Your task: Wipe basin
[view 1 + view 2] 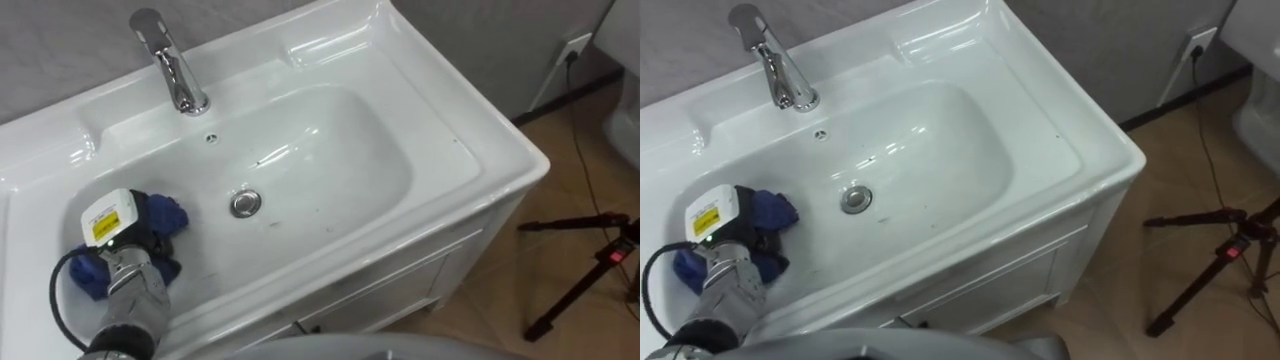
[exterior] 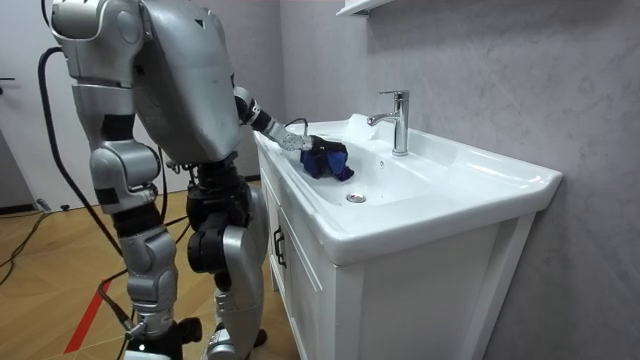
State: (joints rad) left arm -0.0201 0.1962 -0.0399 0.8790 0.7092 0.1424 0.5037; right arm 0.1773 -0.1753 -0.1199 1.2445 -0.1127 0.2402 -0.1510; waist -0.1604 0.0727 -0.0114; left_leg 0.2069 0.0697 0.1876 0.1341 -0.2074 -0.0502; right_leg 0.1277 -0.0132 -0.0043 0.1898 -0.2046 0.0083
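Left hand [image 1: 120,240] gripping blue cloth [image 1: 166,213], basin [image 1: 330,150] left slope.

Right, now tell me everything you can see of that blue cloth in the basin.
The cloth is dark blue, soft-looking fabric, bunched into a crumpled wad rather than spread flat. It lies on the sloping inner wall of the white basin at the robot's left, left of the drain and clear of it. The left hand grips it and covers much of it; blue folds show on either side of the hand.
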